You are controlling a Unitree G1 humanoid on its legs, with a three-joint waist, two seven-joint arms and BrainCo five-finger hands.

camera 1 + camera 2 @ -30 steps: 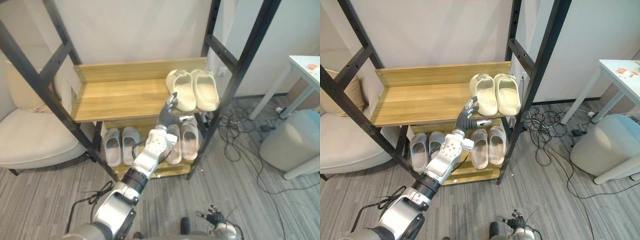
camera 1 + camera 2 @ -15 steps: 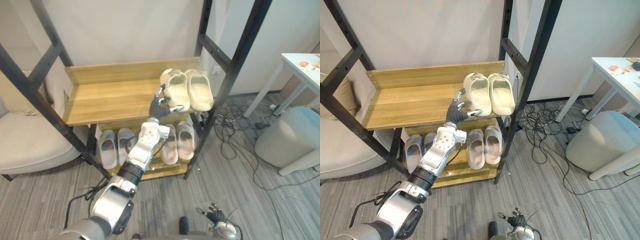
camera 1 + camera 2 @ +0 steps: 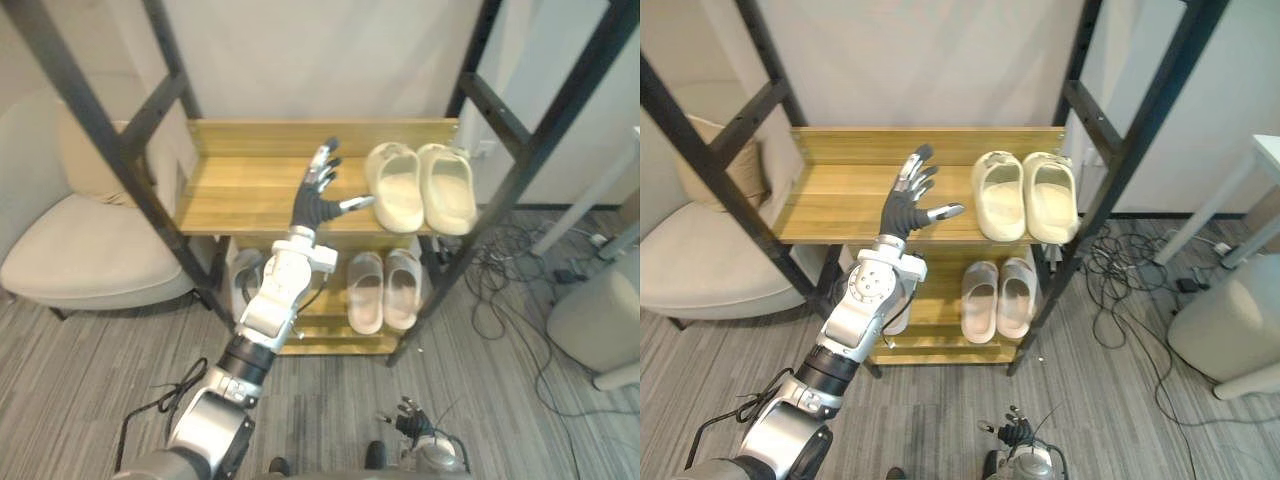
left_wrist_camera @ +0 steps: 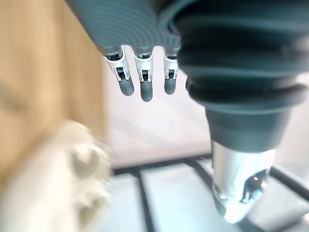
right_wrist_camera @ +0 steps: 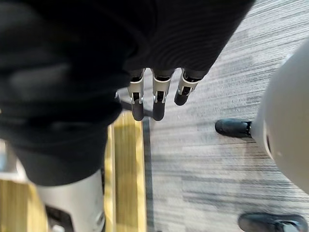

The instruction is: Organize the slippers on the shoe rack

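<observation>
Floor (image 3: 90,390): armchair (image 3: 90,250) left of rack (image 3: 250,190), cables (image 3: 1110,265) right.

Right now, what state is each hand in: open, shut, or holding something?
Left hand: open, fingers spread, holding nothing.
Right hand: open, fingers straight, holding nothing.

You've got the shoe rack (image 3: 940,141) dead ahead, with an armchair (image 3: 700,262) on its left. On the top shelf (image 3: 830,200), one pair of slippers (image 3: 1025,196) sits side by side at the right end. Your left hand (image 3: 906,207) hangs just left of them, over the shelf. Below, a second pair (image 3: 998,298) lies under the first, and what may be a third pair (image 3: 245,272) sits behind your arm.
</observation>
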